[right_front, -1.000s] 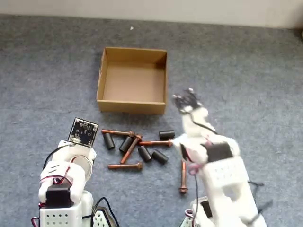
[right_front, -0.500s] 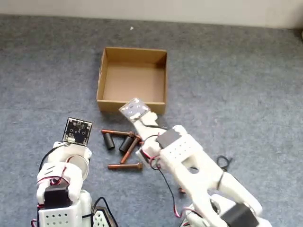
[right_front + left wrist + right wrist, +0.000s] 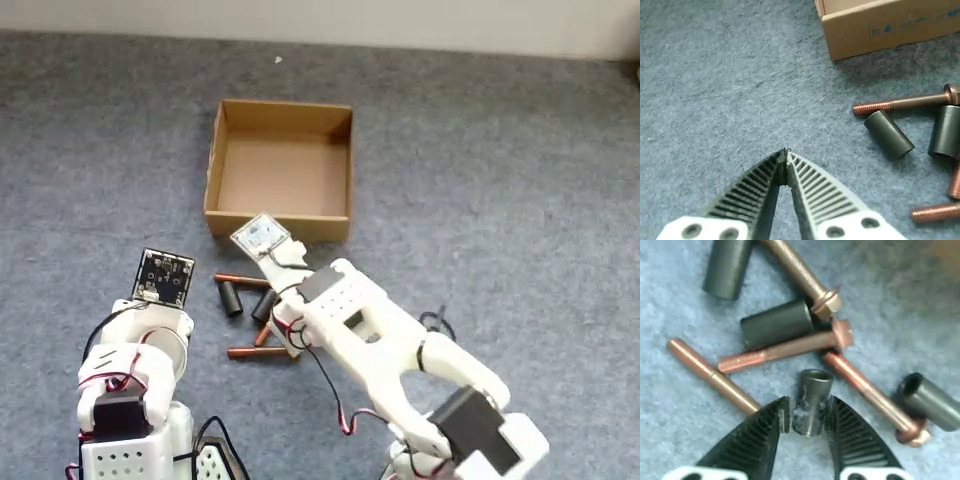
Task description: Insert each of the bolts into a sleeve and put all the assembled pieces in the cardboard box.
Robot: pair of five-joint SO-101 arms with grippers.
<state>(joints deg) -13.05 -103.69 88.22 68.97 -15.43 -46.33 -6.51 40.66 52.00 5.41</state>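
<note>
The right arm's tool [image 3: 806, 412], off to one side a second ago, has swung in over the pile and now holds its open jaws around a short, dark, smooth-walled hollow sleeve [image 3: 812, 390], so a first pairing looks ready to begin. The left arm's tool [image 3: 786, 157] hangs pressed together above the fuzzy grey bench [image 3: 500, 180]. Copper-coloured threaded bolts [image 3: 785, 350] with flanged hex heads lie around the sleeve. Beyond, the square brown cardboard box [image 3: 320, 225] stands open, with nothing in it.
</note>
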